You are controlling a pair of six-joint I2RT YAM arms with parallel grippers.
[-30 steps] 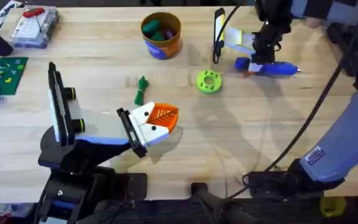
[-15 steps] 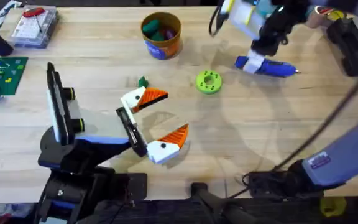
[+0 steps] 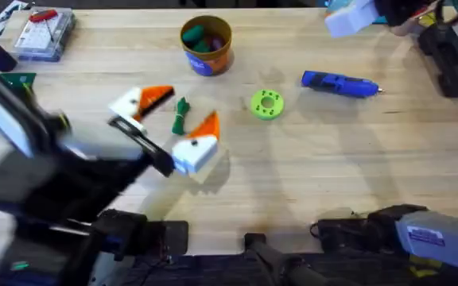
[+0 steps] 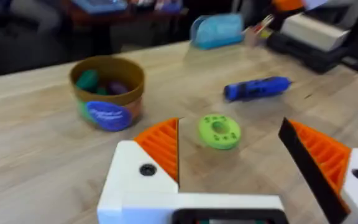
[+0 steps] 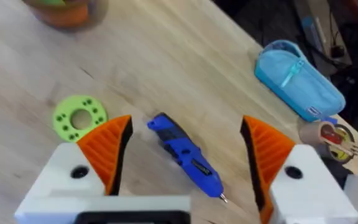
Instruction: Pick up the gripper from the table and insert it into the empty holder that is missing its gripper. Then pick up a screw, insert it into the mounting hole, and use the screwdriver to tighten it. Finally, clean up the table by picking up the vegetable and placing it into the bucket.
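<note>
My left gripper (image 3: 188, 107) is open, its orange ribbed fingers on either side of the slim dark-green vegetable (image 3: 181, 116) lying on the table (image 3: 308, 167). Both of its white finger mounts (image 4: 143, 180) carry orange pads, and each has a dark hole (image 4: 146, 169). The orange bucket (image 3: 206, 44) with a blue label stands beyond and holds several toy pieces. The blue screwdriver (image 3: 340, 83) lies at the far right. My right gripper (image 5: 186, 121) hangs open above it, apart from it. The loose gripper and the screw are out of view.
A lime-green disc with holes (image 3: 266, 104) lies between the vegetable and the screwdriver. A clear parts box (image 3: 44, 33) and a green board (image 3: 2, 91) sit at the far left. A blue pouch (image 5: 300, 78) lies past the screwdriver, beside dark gear (image 3: 456, 56).
My left gripper has opened and swung forward and left until its fingers straddle the vegetable. The right arm has let go of the screwdriver and lifted away to the far right.
</note>
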